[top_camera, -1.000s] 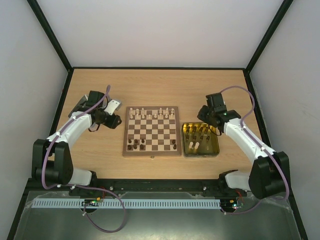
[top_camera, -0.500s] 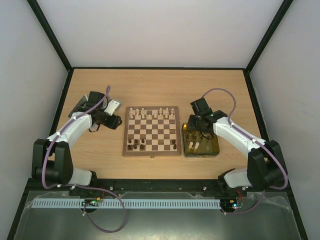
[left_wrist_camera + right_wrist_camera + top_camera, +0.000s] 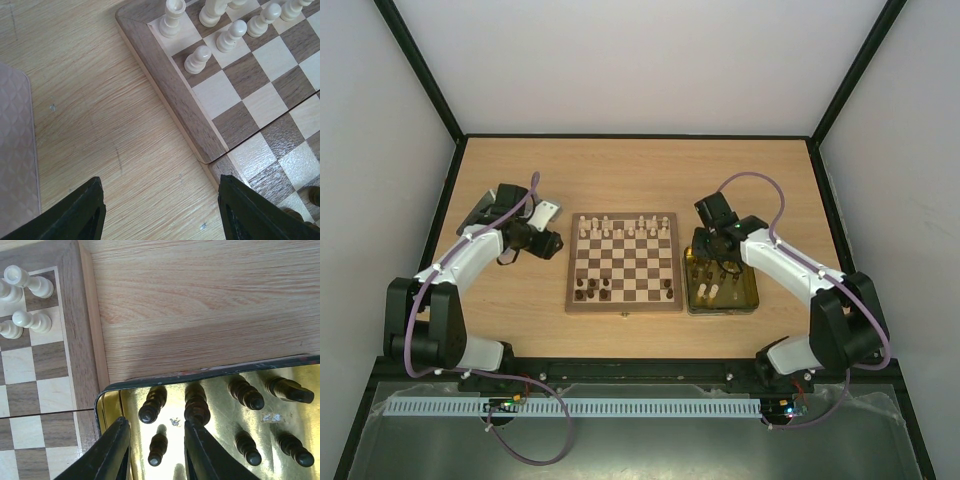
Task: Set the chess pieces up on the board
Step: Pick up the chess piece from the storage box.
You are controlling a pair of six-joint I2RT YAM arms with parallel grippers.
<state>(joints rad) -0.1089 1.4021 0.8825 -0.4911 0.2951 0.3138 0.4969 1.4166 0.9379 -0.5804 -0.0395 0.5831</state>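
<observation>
- Hovering my right gripper over the far-left corner of the tin, I keep its jaws apart and gripping nothing. They straddle a small dark piece, lined up for a pick, I judge.
- Dark pieces stand upright in the tin, so a stem can be pinched from above.
- The board lies between the arms, with pale pieces along its far rows and few dark ones near.
- My left gripper waits released and empty beside the board's left rim, out of the way.
</observation>
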